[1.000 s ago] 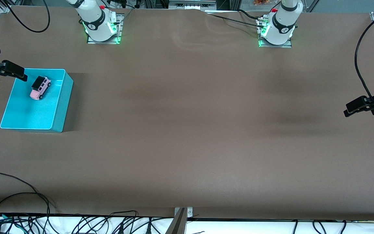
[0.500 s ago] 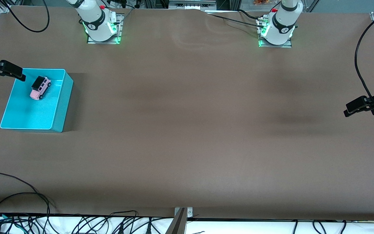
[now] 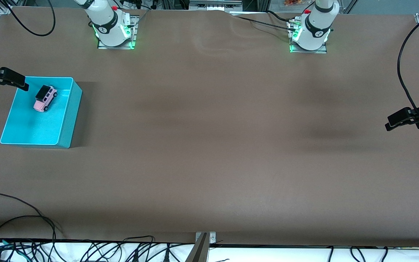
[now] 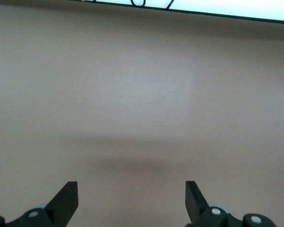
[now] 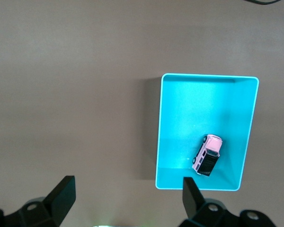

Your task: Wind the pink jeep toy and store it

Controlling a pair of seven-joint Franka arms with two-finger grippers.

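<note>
With no writing legible, pink jeep toy in turquoise bin | left gripper, right gripper: jaws wide, empty

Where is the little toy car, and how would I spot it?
Find the big brown table, then the bright turquoise bin at the right arm's end of it. Inside the bin, toward the end nearer the robots' bases, sits the toy car. It is tiny, with a pink body and black roof, the only thing in there.
</note>
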